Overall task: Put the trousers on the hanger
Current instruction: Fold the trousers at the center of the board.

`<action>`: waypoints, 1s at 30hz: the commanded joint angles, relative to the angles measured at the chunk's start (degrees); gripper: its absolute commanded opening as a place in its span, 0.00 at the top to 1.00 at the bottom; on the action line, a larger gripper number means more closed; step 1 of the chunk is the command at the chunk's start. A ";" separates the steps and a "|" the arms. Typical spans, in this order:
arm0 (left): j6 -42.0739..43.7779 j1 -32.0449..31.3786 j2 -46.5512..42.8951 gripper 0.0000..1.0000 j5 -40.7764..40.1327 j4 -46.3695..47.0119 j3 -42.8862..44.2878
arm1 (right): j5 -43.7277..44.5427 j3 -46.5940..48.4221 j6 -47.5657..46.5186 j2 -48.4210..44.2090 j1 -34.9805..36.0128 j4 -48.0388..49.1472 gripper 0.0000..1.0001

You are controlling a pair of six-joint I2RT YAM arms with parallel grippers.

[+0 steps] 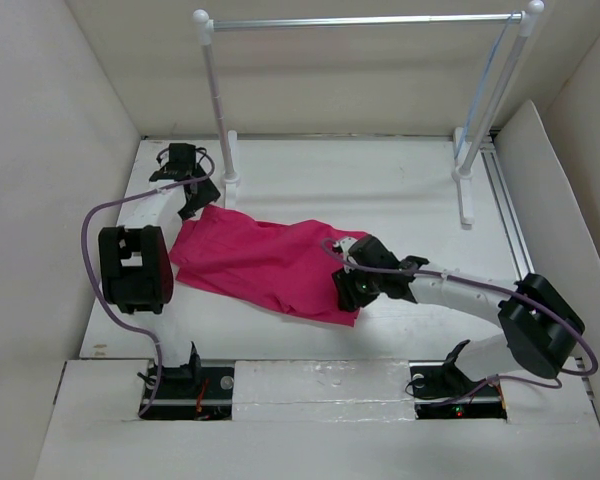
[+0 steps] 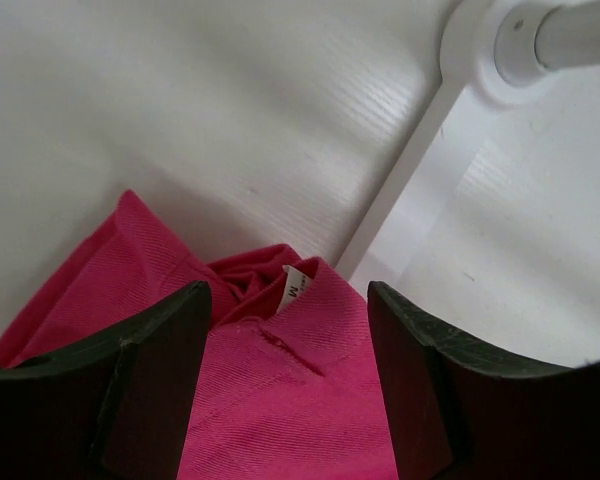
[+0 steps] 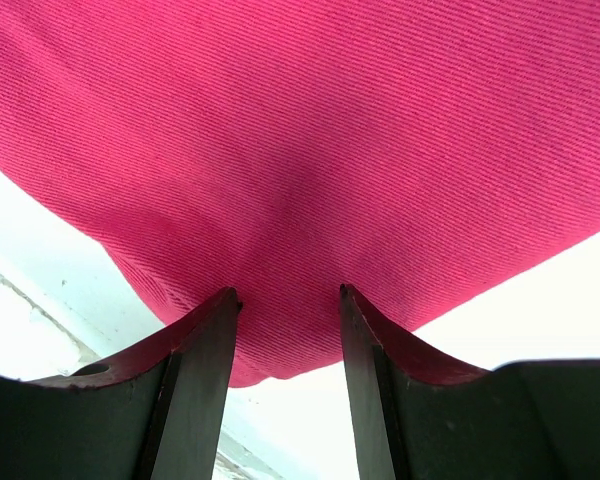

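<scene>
**Pink trousers on the table, claws open at the edges**

From above: shows the trousers lying rumpled on the table, just left of centre. Puts the left claw at the cloth's upper-left corner, just beside the foot of the rack's left post. Puts the right claw at the cloth's lower-right edge. Shows the rack along the top of the frame, white posts under a silver rail. Picks out what looks like the hanger, a thin pale line slanting beside the right post at upper right; too slender to make out its shape.

From the left wrist: shows the left claw released, fingers wide apart at the bottom of the frame. Shows the trousers between and beneath them, with a small white label at the folded edge. Cannot tell whether touching the cloth. Shows the rack's foot at upper right.

From the right wrist: shows the right claw part open at the trousers, fingers apart at the bottom, cloth between the tips. Shows cloth filling the upper frame and narrowing to a point at those tips, with white table in both lower corners.
</scene>
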 commanded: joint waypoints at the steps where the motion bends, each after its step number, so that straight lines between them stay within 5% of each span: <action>1: 1.38 -1.15 -1.54 0.40 2.52 0.48 0.14 | 0.58 1.90 1.42 0.02 1.30 0.09 0.49; 13: 0.95 -2.30 4.44 0.55 -3.54 -0.83 1.98 | 1.10 1.29 2.04 -0.42 2.36 0.09 0.49; 15: 1.12 -2.30 4.97 0.66 -4.76 -1.27 2.59 | 1.19 1.11 1.95 -0.68 2.36 0.01 0.49; 16: 1.21 -2.30 4.88 0.87 -4.94 -1.36 2.69 | 1.28 0.94 1.95 -0.77 2.36 -0.17 0.49; 18: 0.25 -2.30 4.36 1.00 -6.25 -2.15 3.04 | 1.63 0.50 1.95 -0.86 2.36 -0.35 0.49; 30: 1.29 0.42 -6.46 1.00 -12.40 -8.29 5.84 | 3.30 -2.49 0.19 -0.86 -0.36 -2.63 0.49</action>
